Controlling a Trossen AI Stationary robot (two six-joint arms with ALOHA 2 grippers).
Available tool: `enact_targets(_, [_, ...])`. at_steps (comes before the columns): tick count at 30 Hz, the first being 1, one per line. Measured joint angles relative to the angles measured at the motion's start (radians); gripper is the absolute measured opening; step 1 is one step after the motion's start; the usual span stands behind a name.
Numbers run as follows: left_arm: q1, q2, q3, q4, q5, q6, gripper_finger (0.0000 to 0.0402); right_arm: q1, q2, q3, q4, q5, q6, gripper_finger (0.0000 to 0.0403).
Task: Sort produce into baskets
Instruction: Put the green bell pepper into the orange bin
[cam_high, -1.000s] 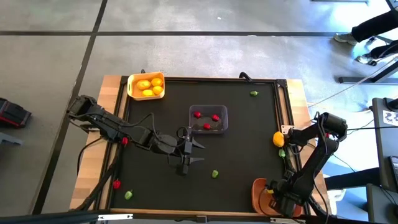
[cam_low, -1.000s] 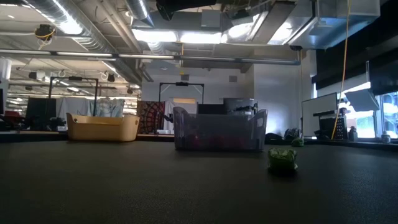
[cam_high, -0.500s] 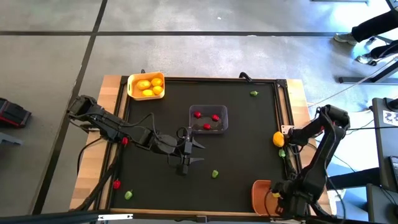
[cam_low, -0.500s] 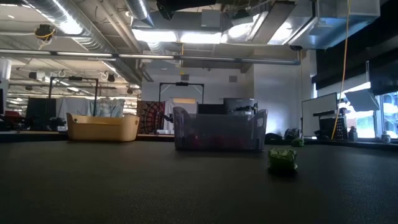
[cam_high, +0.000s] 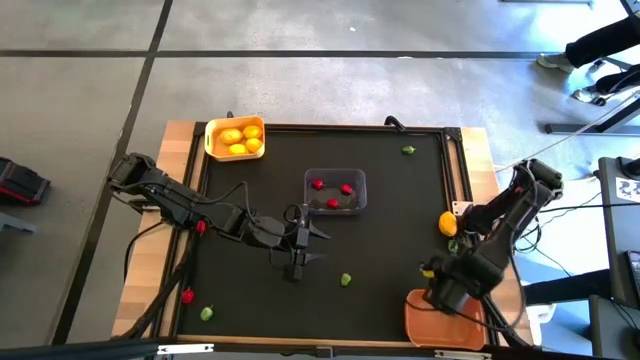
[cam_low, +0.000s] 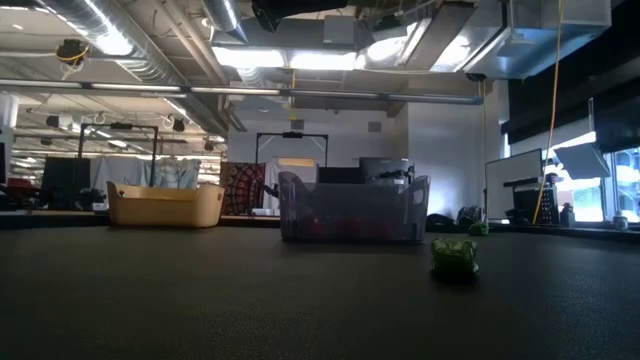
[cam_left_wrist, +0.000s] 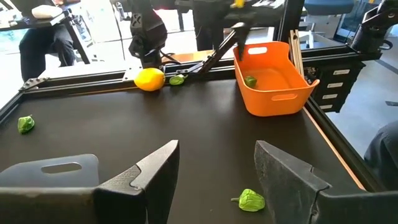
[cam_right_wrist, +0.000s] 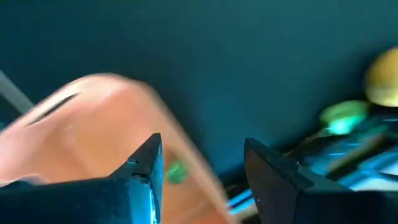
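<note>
A yellow basket (cam_high: 235, 137) at the far left holds lemons. A clear basket (cam_high: 335, 190) mid-table holds red pieces. An orange basket (cam_high: 432, 318) at the near right holds a green piece (cam_left_wrist: 250, 81). A lemon (cam_high: 448, 223) and a green piece (cam_high: 453, 245) lie by the right edge. Other green pieces lie at the far right (cam_high: 408, 150), mid-table (cam_high: 346, 280) and near left (cam_high: 207, 313). My left gripper (cam_high: 300, 250) is open and empty, just near of the clear basket. My right gripper (cam_high: 436, 280) is open and empty, above the orange basket's far edge.
Two red pieces (cam_high: 187, 296) (cam_high: 200, 227) lie just inside the mat's left edge. A metal rail (cam_high: 452, 190) runs along the mat's right edge beside the lemon. The mat's near middle (cam_high: 300, 310) is bare.
My right gripper has moved from over the orange basket toward the table's far edge and a little left, its arm swinging quickly. The orange basket now shows more fully in the high view. My left arm has kept still.
</note>
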Motion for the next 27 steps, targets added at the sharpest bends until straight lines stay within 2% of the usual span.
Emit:
enact_targets(3, [0.000,0.000,0.000,0.000,0.000,0.000,0.0205,-0.051,0.002,-0.001,-0.102,0.001,-0.047,0.0177])
enact_targets(6, [0.000,0.000,0.000,-0.002,0.000,0.000,0.0205,-0.108,0.001,-0.032,-0.169,-0.009,-0.077,0.0208])
enact_targets(10, [0.000,0.000,0.000,-0.011,0.000,-0.001,0.0205,-0.175,0.002,-0.123,-0.180,-0.081,-0.108,0.0253])
enact_targets(13, [0.000,0.000,-0.001,-0.016,0.000,-0.001,0.0205,-0.222,0.002,-0.202,-0.157,-0.111,-0.114,0.0268])
enact_targets(22, [0.000,0.000,-0.001,-0.016,0.000,-0.002,0.0205,-0.337,0.003,-0.367,0.011,-0.169,-0.150,0.0259])
enact_targets(27, [0.000,0.000,-0.001,-0.015,0.000,-0.001,0.0205,-0.386,0.003,-0.424,0.018,-0.171,-0.176,0.0247])
